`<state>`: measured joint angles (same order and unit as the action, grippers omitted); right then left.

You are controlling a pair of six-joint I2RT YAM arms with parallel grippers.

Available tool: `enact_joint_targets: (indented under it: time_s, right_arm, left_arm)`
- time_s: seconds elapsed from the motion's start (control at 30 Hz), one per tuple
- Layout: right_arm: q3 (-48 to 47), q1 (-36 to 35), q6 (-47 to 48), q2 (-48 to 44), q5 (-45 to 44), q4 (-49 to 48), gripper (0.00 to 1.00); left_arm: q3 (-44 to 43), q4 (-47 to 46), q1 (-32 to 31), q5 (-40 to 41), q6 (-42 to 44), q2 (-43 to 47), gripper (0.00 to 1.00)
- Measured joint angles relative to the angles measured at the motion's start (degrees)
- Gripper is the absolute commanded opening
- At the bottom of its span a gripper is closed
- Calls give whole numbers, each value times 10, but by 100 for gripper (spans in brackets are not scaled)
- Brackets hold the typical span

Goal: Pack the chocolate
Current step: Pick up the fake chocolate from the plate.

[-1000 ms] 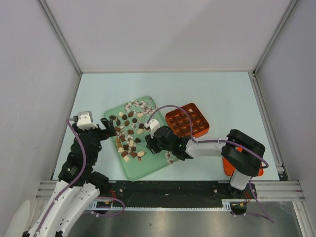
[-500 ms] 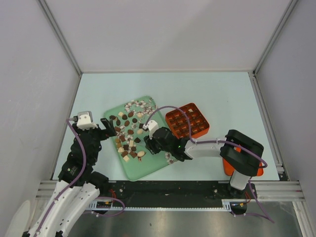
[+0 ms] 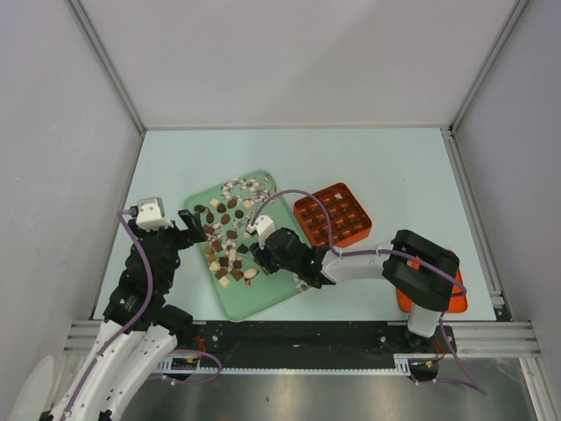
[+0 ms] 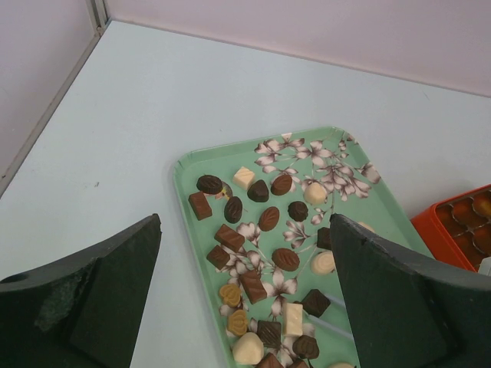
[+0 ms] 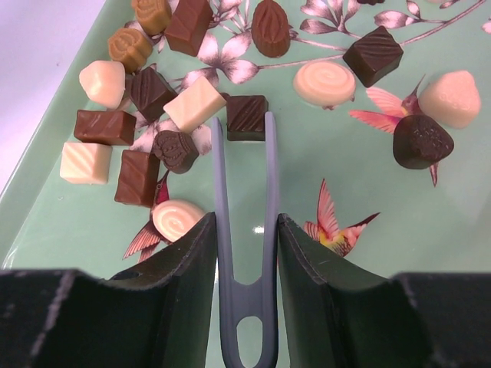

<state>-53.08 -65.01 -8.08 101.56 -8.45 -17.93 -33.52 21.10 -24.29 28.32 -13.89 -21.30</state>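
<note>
Many chocolate pieces (image 3: 230, 237), dark, light brown and cream, lie scattered on a green flowered tray (image 3: 273, 295). My right gripper (image 5: 245, 222) is shut on grey-blue tongs (image 5: 220, 184), low over the tray. The tongs' two tips stand on either side of a dark square chocolate (image 5: 247, 116). From above, the right gripper (image 3: 257, 256) is over the tray's near middle. My left gripper (image 4: 245, 222) is open and holds nothing; it hangs over the tray's left rim (image 4: 178, 169), with chocolate pieces (image 4: 285, 259) below it. In the top view the left gripper (image 3: 195, 226) sits at the tray's left edge.
An orange box (image 3: 332, 215) with a grid of cells stands right of the tray, its corner visible as the orange box (image 4: 460, 222) in the left wrist view. A flat orange piece (image 3: 441, 304) lies under the right arm's base. White walls enclose the table.
My right arm has barely moved, keeping the tongs over the same part of the tray. The left arm has stayed still.
</note>
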Motion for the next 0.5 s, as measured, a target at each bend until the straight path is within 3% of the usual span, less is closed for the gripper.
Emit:
enact_joint_targets:
  time_s: [0.3,0.5]
  right_arm:
    - [-3,-10,9,2,-18,6,24]
    - [-3,-12,8,-17,-29,33,20]
  left_arm:
    - [0,0,1,0,0,3,96]
    - [0,0,1,0,0,8,95]
